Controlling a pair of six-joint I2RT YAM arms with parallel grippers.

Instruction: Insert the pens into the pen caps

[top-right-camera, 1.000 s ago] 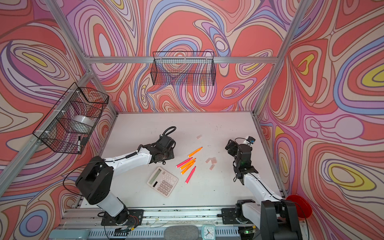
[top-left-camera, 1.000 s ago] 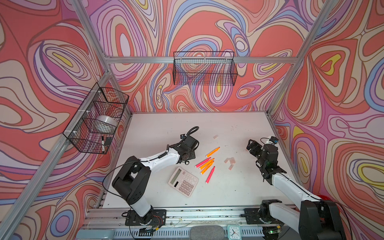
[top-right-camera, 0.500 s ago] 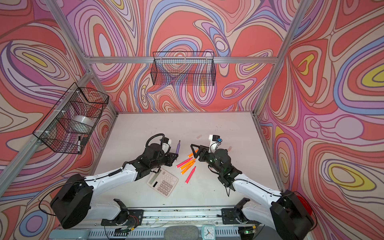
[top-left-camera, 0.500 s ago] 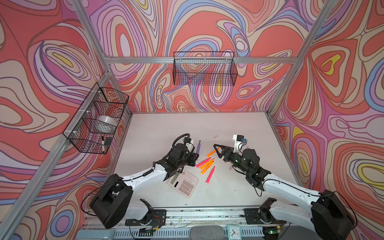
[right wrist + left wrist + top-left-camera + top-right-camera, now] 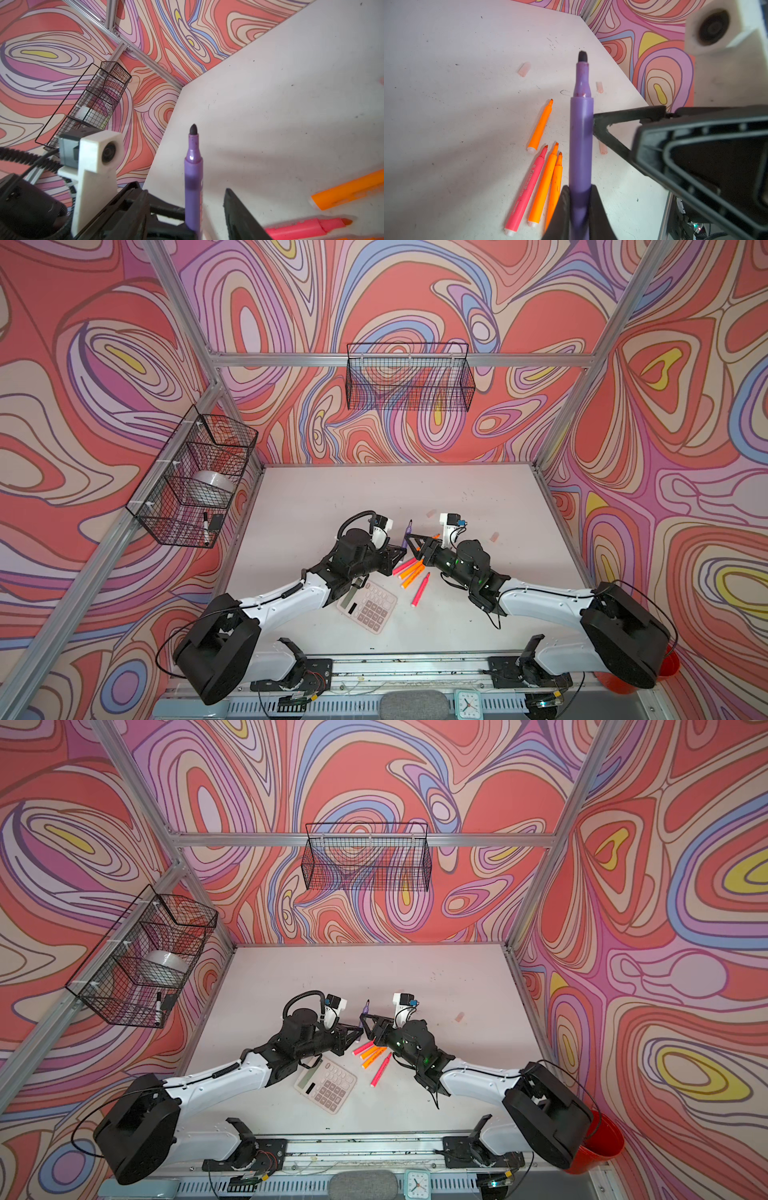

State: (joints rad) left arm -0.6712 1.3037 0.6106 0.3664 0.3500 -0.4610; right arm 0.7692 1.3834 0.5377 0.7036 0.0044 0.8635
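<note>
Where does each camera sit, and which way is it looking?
Both top views: high above the front edge, looking down on the table; both whole arms show.
Left wrist: on the left arm, looking along the left gripper, shut on the purple pen; its fingertips show.
Right wrist: on the right arm, facing that pen from the opposite side; the right gripper shows both fingers.
Shared: both wrist views show the purple pen.

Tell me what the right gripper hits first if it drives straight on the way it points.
The purple pen: it stands between the open jaws of the right gripper, held by the left gripper. One fingertip looks to be against it. Right behind comes the left gripper, though depth is unclear.
</note>
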